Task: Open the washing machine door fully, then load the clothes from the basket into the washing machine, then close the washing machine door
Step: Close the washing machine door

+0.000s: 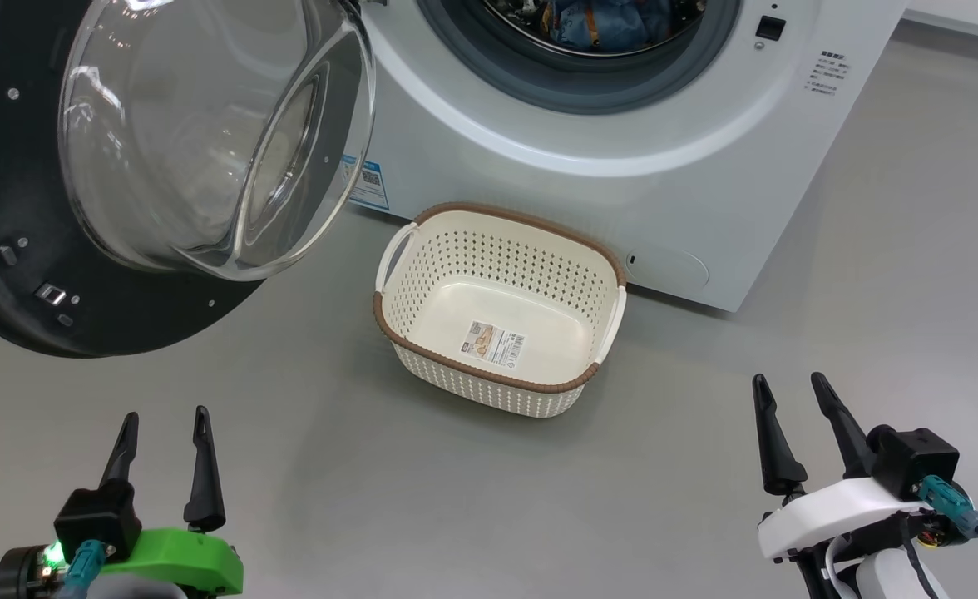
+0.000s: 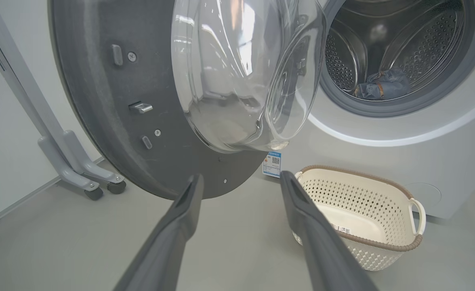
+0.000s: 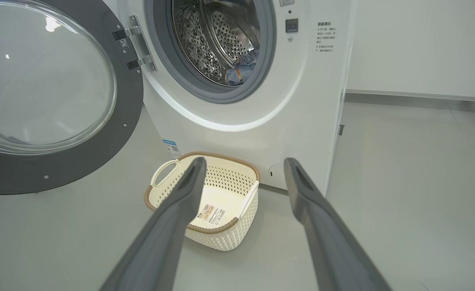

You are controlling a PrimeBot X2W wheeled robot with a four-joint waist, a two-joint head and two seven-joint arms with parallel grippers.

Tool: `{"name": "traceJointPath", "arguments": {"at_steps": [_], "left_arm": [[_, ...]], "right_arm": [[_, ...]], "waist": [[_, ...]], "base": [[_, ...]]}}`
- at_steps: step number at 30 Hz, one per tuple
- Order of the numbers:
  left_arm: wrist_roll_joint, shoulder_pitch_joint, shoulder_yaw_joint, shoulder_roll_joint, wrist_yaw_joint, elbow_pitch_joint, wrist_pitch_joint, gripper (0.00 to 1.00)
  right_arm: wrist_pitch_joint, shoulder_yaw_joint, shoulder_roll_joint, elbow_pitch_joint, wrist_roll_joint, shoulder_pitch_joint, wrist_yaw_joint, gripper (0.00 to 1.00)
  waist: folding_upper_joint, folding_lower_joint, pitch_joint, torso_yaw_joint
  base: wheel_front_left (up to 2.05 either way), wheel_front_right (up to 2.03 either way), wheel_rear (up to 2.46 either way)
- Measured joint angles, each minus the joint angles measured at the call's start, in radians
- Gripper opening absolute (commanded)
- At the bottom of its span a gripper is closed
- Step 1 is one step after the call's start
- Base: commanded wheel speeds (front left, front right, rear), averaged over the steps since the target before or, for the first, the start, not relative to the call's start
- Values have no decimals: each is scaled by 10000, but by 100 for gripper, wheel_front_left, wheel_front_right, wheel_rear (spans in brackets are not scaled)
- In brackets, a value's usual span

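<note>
The washing machine (image 1: 589,141) stands ahead with its door (image 1: 148,191) swung wide open to the left, glass bowl bulging toward me. Light blue clothes (image 1: 605,25) lie inside the drum, as the wrist views show too: clothes (image 2: 383,85), clothes (image 3: 241,68). The cream basket (image 1: 501,308) sits on the floor before the machine and holds nothing but its sticker. My left gripper (image 1: 165,428) is open at the lower left, below the door. My right gripper (image 1: 791,391) is open at the lower right, right of the basket. Both are apart from everything.
A grey stand on castors (image 2: 84,173) is left of the door by the wall. A blue-bordered label (image 1: 370,185) and a round service flap (image 1: 668,268) mark the machine's front. Bare grey floor (image 1: 456,499) lies between the grippers and the basket.
</note>
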Motion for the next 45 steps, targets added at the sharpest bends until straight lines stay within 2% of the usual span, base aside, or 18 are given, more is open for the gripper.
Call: {"name": "traceJointPath", "arguments": {"at_steps": [12,24,45], "left_arm": [[-174,-3,6,0,127,8,0,100],[-221,-9,13,-2,213,8,0,100],[-215,1,211,-6,341,-50,0,100]], "right_arm": [[0,146,-23,-2,-109,-88,0,100],[0,247,-188,0,-161,-276,0,100],[0,449,-184,222,-161,-419,0,100]], "waist": [[0,0,192,783],[0,0,360,1224],[-1,0,294,1301]], "base": [[0,0,0],[0,0,0],[0,0,0]]}}
